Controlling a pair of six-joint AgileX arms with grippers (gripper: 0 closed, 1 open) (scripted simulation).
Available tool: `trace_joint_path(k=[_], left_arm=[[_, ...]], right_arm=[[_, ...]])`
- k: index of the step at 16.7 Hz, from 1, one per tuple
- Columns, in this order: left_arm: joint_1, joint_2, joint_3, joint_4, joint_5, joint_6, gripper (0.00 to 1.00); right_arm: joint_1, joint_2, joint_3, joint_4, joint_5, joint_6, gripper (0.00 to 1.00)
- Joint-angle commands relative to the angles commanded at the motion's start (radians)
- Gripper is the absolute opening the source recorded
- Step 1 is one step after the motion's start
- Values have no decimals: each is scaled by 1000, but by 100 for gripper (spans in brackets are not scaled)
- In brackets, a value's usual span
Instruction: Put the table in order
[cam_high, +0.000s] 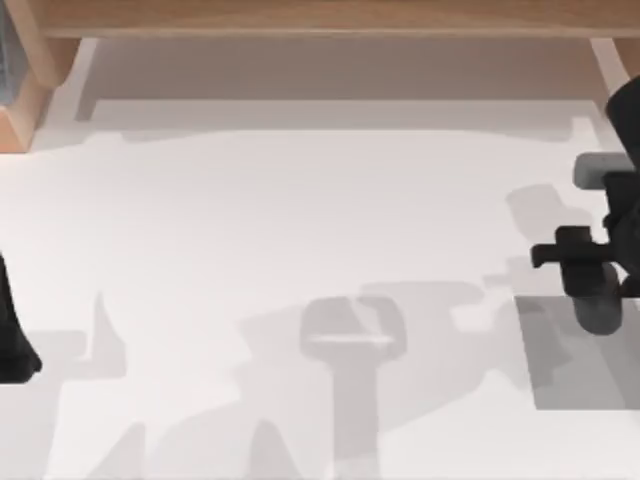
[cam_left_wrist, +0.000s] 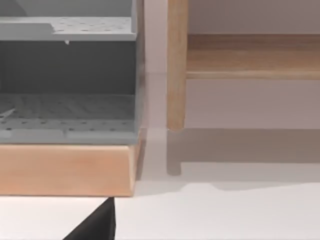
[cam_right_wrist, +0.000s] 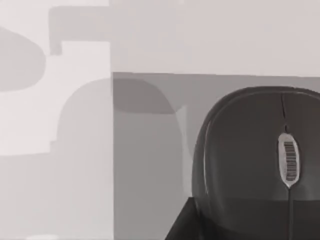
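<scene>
Right gripper (cam_high: 598, 270) is holding a dark mouse at the table's (cam_high: 250, 220) right edge, above the grey mat (cam_right_wrist: 150, 165). Left arm is sitting parked at the left edge.

A light wooden shelf frame (cam_high: 330, 18) runs along the top edge of the top view, its crossbar spanning the width and a slanted leg (cam_high: 40, 75) dropping at the upper left. In the left wrist view a round wooden post (cam_left_wrist: 176, 65) stands upright beside a wooden base (cam_left_wrist: 67, 170) that carries a grey perforated rack (cam_left_wrist: 67, 75) with two levels. Behind the frame the wall (cam_left_wrist: 250, 17) is plain and pale. Light falls from above, casting soft grey shadows (cam_high: 350, 340) across the lower middle of the top view.
</scene>
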Motion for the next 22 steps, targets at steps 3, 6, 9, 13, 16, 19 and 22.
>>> trace_joint_path(k=[3,6,9,13,16,19,22], left_arm=[[0,0,0,0,0,0,100],[0,0,0,0,0,0,100],[0,0,0,0,0,0,100],[0,0,0,0,0,0,100],[0,0,0,0,0,0,100],[0,0,0,0,0,0,100],[0,0,0,0,0,0,100]], right_arm=[[0,-4,3,9,0,0,0],[1,-2,1,15,1,-1,0],[1,8,-10,18,1,-1,0],[3,40,-42,14,1,0,0],[3,66,-67,7,0,0,0],[3,66,-67,7,0,0,0],[3,66,-67,7,0,0,15]])
